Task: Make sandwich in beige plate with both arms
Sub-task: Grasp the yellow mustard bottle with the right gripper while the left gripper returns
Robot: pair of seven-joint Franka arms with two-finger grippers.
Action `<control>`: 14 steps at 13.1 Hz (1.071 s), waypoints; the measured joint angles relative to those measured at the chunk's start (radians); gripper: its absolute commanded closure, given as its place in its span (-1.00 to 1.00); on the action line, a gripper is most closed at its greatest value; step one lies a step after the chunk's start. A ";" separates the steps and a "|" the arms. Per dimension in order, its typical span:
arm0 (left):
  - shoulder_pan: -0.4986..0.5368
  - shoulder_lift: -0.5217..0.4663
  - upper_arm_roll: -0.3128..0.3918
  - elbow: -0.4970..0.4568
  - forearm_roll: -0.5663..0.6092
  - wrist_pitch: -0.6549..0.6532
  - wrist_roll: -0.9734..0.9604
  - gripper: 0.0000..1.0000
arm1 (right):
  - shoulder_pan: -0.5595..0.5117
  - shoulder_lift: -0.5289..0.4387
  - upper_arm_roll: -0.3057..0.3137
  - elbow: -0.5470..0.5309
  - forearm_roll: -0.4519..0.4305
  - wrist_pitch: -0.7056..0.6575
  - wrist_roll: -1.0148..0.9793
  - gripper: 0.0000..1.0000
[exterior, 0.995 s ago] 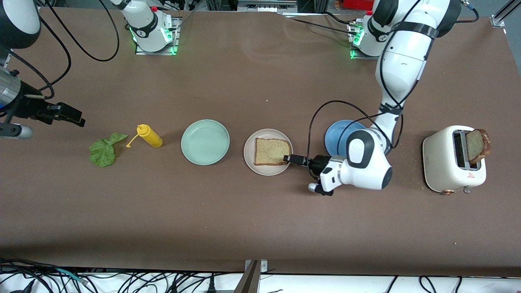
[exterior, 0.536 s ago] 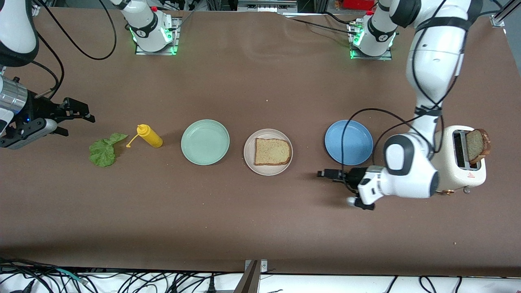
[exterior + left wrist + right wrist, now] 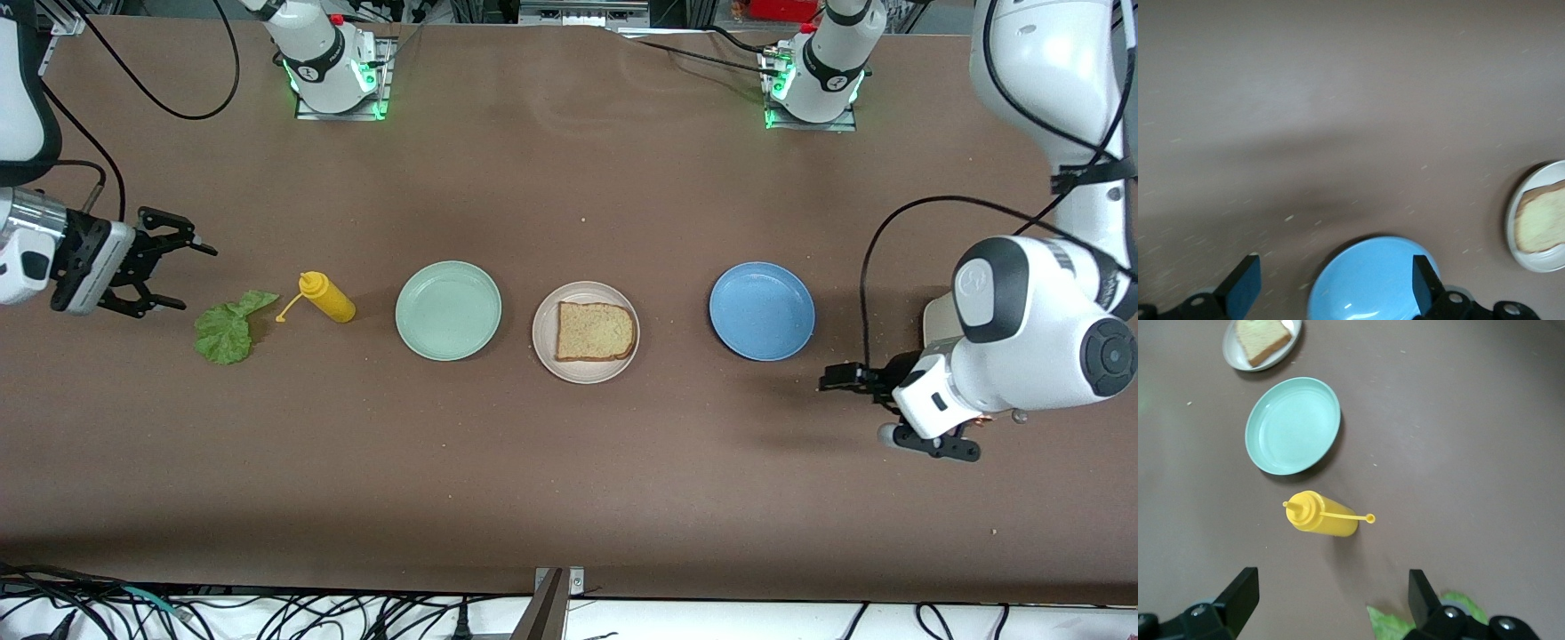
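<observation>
At the right arm's end of the worktop, the right end effector hangs with its fingers spread and empty, just beside the lettuce leaf. The leaf is thin and ruffled — a shallow pinch could tear it or let it slip out. Next along stands the yellow sauce bottle, close enough to the leaf that a careless reach might knock it over. Then the mint green plate sits bare; dropping the leaf there would be a mistake. The beige plate carries one bread slice. After the blue plate, the left end effector hovers open, holding nothing. No writing or brand can be read anywhere.
</observation>
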 measured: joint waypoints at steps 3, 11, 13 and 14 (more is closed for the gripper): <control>0.023 -0.058 0.010 -0.001 0.098 -0.077 -0.008 -1.00 | -0.001 0.043 -0.011 -0.037 0.091 0.021 -0.199 -0.98; 0.057 -0.192 0.026 -0.003 0.184 -0.189 -0.033 -1.00 | -0.005 0.154 -0.071 -0.188 0.342 0.047 -0.682 -0.95; 0.057 -0.208 0.025 -0.003 0.184 -0.189 -0.071 -1.00 | -0.006 0.165 -0.073 -0.230 0.383 0.051 -0.764 -0.95; 0.056 -0.211 0.024 -0.003 0.184 -0.189 -0.077 -1.00 | -0.010 0.173 -0.074 -0.245 0.401 0.054 -0.801 -0.95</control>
